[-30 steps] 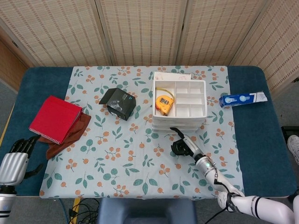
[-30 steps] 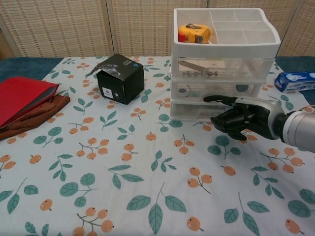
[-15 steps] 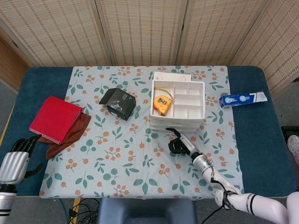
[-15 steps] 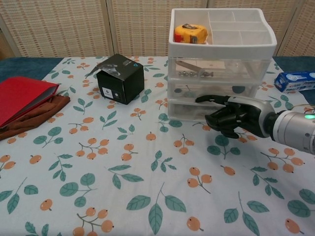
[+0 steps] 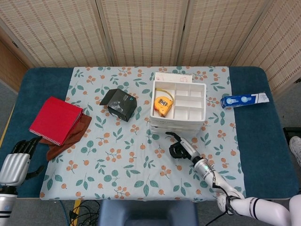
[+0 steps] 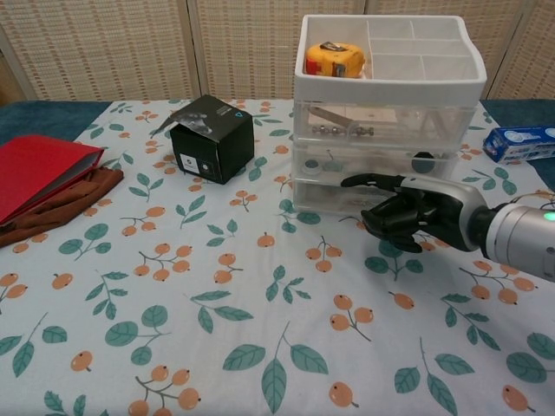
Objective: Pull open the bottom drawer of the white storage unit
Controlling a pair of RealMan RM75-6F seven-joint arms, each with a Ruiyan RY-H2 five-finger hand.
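The white storage unit (image 5: 178, 106) (image 6: 390, 78) stands right of the table's middle, with three clear drawers under an open top tray. Its bottom drawer (image 6: 325, 196) looks level with the drawers above it. My right hand (image 6: 412, 215) (image 5: 181, 148) is at that drawer's front, with most of its fingers curled in and hooked on nothing. One finger lies stretched along the drawer face. My left hand (image 5: 16, 160) hangs off the table's near-left edge, fingers apart and holding nothing.
A yellow tape measure (image 6: 334, 59) lies in the top tray. A black box (image 6: 212, 147) stands left of the unit. Further left, a red notebook (image 5: 55, 120) lies on a brown cloth (image 5: 70, 136). A blue tube (image 5: 244, 100) lies at the right.
The whole storage unit has slid a little toward me and to the left, together with my right hand. The left hand has not moved.
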